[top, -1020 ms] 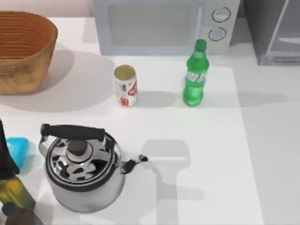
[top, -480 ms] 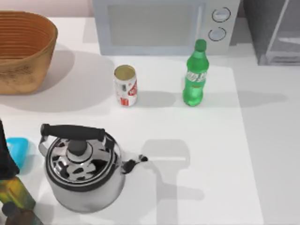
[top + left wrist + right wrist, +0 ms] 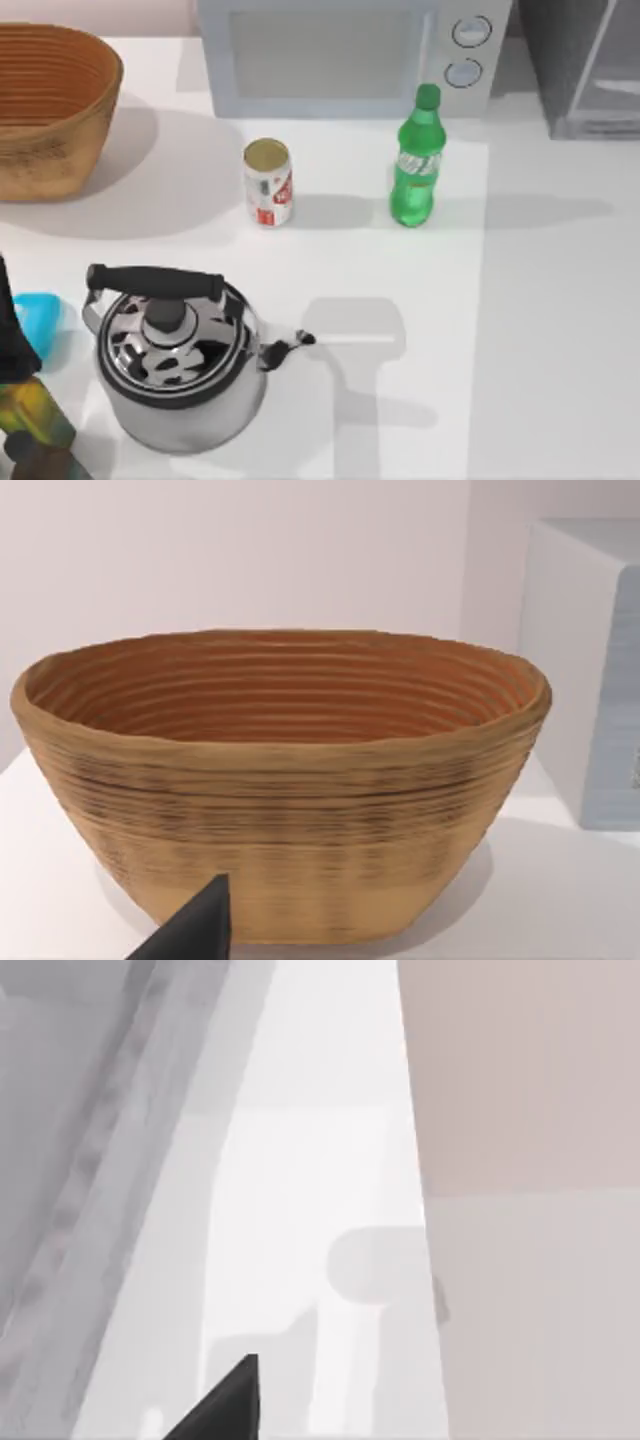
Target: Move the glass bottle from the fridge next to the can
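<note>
The glass bottle (image 3: pixel 415 165), green with a green cap and pale label, stands upright on the table in front of the microwave's dials. The can (image 3: pixel 268 182), white with red markings and a gold top, stands to its left with a clear gap between them. The fridge (image 3: pixel 580 65) is the dark grey box at the back right corner. A dark tip of my left gripper (image 3: pixel 190 935) shows in the left wrist view, facing a woven basket. A dark tip of my right gripper (image 3: pixel 225 1405) shows in the right wrist view, beside a grey framed panel (image 3: pixel 90 1160).
A light grey microwave (image 3: pixel 340 50) stands at the back centre. The woven basket (image 3: pixel 50 105) sits at the back left. A steel kettle (image 3: pixel 175 360) with a black handle fills the front left, with a blue object (image 3: pixel 38 315) and an olive bottle (image 3: pixel 25 400) beside it.
None of the objects has moved. The edge of a pale shade on the right part of the table has shifted slightly to the left.
</note>
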### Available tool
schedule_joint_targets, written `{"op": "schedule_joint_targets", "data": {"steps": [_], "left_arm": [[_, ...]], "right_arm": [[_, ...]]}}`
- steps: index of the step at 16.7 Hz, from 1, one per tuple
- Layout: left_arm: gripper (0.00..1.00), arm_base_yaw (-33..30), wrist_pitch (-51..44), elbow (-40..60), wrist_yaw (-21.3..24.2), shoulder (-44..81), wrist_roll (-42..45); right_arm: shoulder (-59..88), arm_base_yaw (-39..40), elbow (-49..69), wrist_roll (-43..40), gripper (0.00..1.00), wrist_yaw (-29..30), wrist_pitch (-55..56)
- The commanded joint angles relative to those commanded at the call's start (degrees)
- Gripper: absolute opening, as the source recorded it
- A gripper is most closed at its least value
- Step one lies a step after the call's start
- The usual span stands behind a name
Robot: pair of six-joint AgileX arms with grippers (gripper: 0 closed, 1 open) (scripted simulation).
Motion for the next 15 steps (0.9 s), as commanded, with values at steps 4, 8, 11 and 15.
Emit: {"op": "schedule_joint_targets", "data": {"steps": [4,8,11,15], "left_arm": [[1.00,0.0,0.0,0.0,0.0,0.0,0.0],[1.00,0.0,0.0,0.0,0.0,0.0,0.0],[1.00,0.0,0.0,0.0,0.0,0.0,0.0],[1.00,0.0,0.0,0.0,0.0,0.0,0.0]], "right_arm": [[-0.2,4.9,-0.7,11.0,1.00,3.2,9.4],[-0.2,5.6,-0.8,14.0,1.00,5.4,11.9],[-0.9,4.2,-3.2,13.7,1.00,5.1,12.8],[-1.7,7.6,-5.7,16.6,1.00,8.9,14.6]]}}
